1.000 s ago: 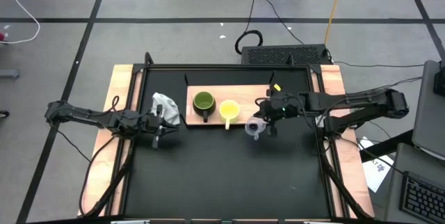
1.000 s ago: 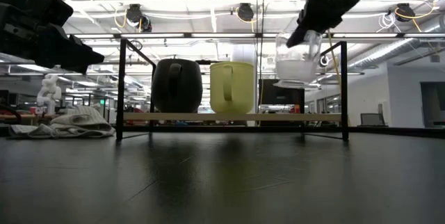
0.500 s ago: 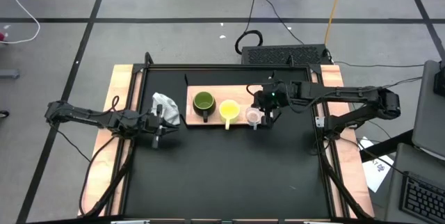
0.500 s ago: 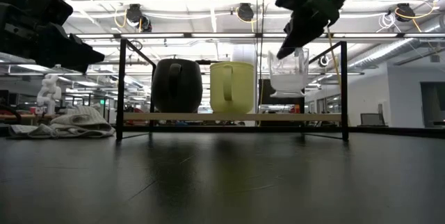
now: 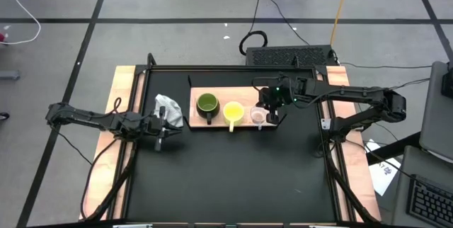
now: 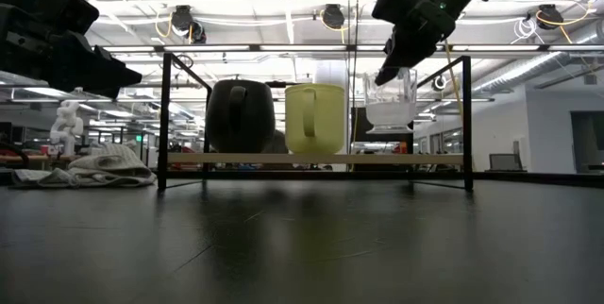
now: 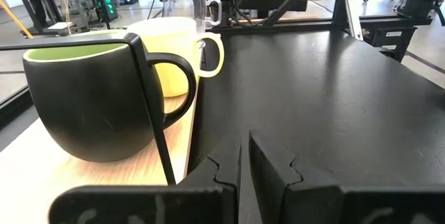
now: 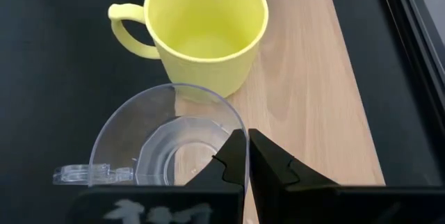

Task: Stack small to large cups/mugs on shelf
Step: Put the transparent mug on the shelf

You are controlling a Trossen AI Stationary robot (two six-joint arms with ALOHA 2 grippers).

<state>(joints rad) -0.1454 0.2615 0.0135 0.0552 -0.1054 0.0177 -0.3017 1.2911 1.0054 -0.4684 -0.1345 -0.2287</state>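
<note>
The light-wood shelf (image 5: 248, 95) stands at the table's far middle. On it stand the black mug (image 5: 207, 104) and, to its right, the yellow mug (image 5: 234, 111), both upright on their bases. My right gripper (image 5: 271, 107) is over the shelf's right part, shut on the clear glass cup (image 5: 258, 117), which hangs just right of the yellow mug (image 8: 201, 29). My left gripper (image 5: 164, 123) is shut and empty at the table's left, near the shelf's left end; the black mug (image 7: 90, 99) shows close ahead of it. My right gripper pinches the glass cup's rim wall (image 8: 233, 135), on the side away from its handle (image 8: 80, 175), one finger inside the cup and one outside. The fingers come from above, slanting down. The cup hangs upright, its base (image 6: 390, 128) a little above the shelf board (image 6: 311, 159).
A grey-white cloth wad (image 5: 168, 107) lies left of the shelf, by my left gripper. The shelf's dark frame posts (image 6: 164, 120) rise at its corners. Pale wooden planks (image 5: 124, 100) run along the table's left and right sides.
My right gripper has carried the glass cup toward the table's far edge and a little left, from in front of the shelf to over its right part beside the yellow mug, and has lowered it. The cup has stayed upright in the hold.
</note>
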